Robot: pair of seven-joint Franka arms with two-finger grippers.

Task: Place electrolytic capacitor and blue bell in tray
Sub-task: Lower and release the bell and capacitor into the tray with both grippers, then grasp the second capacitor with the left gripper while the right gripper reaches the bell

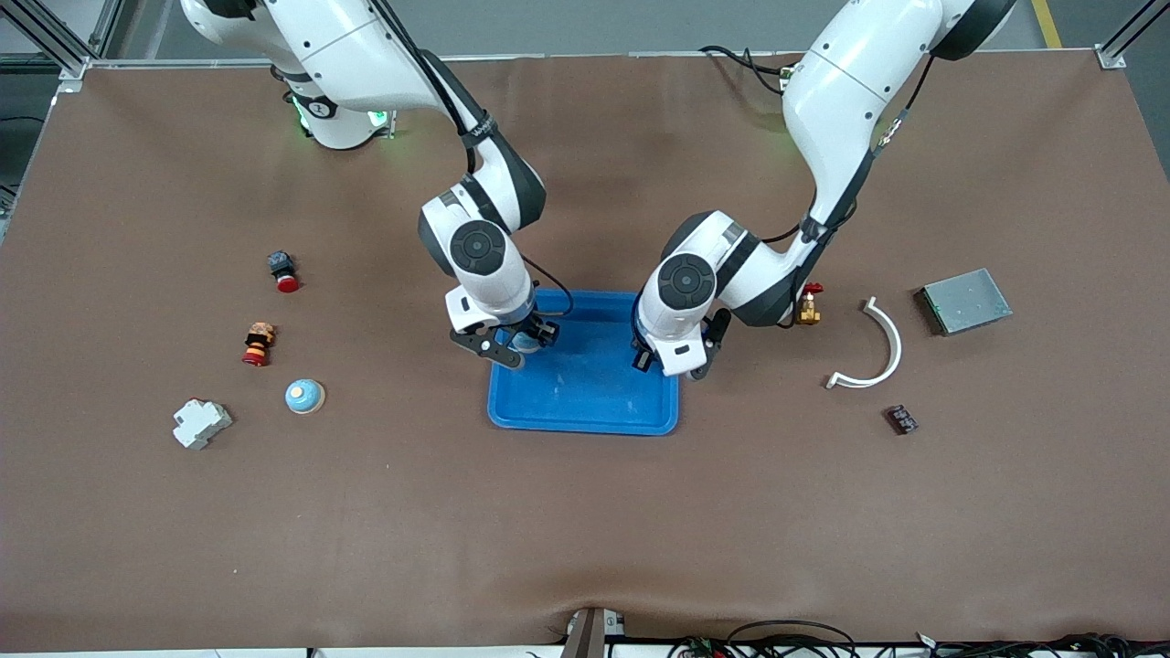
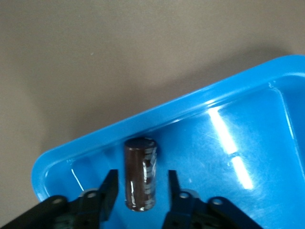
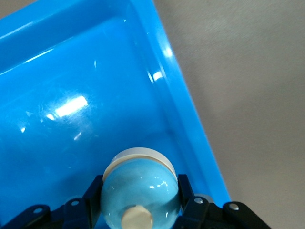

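Left gripper [image 2: 138,191] has its fingers parted, gaps visible on both sides of the electrolytic capacitor [image 2: 140,174], so it's let go; the cap lies on the tray [image 1: 585,416] floor, close to the rim at the left arm's end. Right gripper [image 3: 140,200] is clamped on the blue bell [image 3: 140,191], over the tray just inside the rim at the right arm's end. To do this step well: left should lift straight up with the fingers wide, no sideways drag, since a cylinder looks likely to roll if clipped. Right should get the bell's flat base low over the tray floor before opening, well inside the rim so it doesn't catch the edge. Pose: both arms reach in from the base edge of the table, elbows bent, wrists pointing down, one at each end of the tray. A second blue bell [image 1: 304,396] sits on the table toward the right arm's end, untouched.
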